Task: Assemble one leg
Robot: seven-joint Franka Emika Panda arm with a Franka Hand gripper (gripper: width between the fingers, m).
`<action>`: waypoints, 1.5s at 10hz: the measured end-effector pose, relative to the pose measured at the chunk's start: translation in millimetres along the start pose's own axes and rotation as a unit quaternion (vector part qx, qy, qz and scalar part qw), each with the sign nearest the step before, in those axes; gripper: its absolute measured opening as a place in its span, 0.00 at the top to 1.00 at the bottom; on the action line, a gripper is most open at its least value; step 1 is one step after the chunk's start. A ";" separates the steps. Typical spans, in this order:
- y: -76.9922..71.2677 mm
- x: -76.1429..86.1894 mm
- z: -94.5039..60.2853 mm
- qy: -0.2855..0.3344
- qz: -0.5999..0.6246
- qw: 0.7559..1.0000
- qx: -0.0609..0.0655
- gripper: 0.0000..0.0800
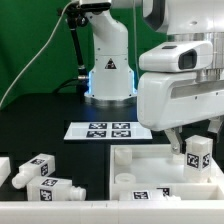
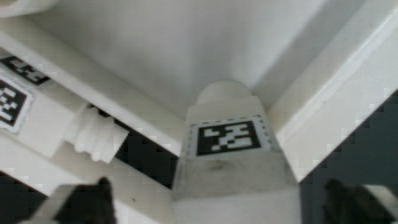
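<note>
A white leg (image 1: 198, 152) with a square tag stands upright at the corner of the white tabletop (image 1: 150, 165) on the exterior view's right. My gripper (image 1: 195, 138) is directly above it, fingers down on either side. In the wrist view the leg (image 2: 231, 135) fills the middle, between my two dark fingers (image 2: 82, 200). Neither finger lies against the leg. A gap shows between the leg and each finger. My gripper (image 2: 214, 202) is open around the leg. The leg's screw end is hidden.
Several loose white legs (image 1: 38, 170) lie on the black table at the exterior view's left. The marker board (image 1: 100, 129) lies behind the tabletop, in front of the robot base (image 1: 108, 80). A raised tabletop wall (image 2: 107, 135) runs beside the leg.
</note>
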State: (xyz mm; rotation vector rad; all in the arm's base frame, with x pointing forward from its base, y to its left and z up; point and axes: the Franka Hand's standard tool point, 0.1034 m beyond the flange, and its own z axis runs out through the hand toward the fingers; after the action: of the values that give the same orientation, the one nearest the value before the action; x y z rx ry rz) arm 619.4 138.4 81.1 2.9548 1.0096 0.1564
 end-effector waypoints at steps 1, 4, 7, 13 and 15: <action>0.0 -0.1 0.2 0.000 0.000 1.000 0.000 0.52; 0.0 -0.4 0.6 0.000 0.015 1.000 0.000 0.64; -2.0 1.0 0.8 0.001 0.145 0.989 0.001 0.64; -6.7 1.7 1.1 -0.006 0.479 0.878 0.012 0.64; 0.2 -4.4 0.9 -0.014 0.558 0.830 0.002 0.64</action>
State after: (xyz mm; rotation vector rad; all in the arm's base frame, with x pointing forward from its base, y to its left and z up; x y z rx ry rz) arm 616.1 135.6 79.8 3.0691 -0.8236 0.1004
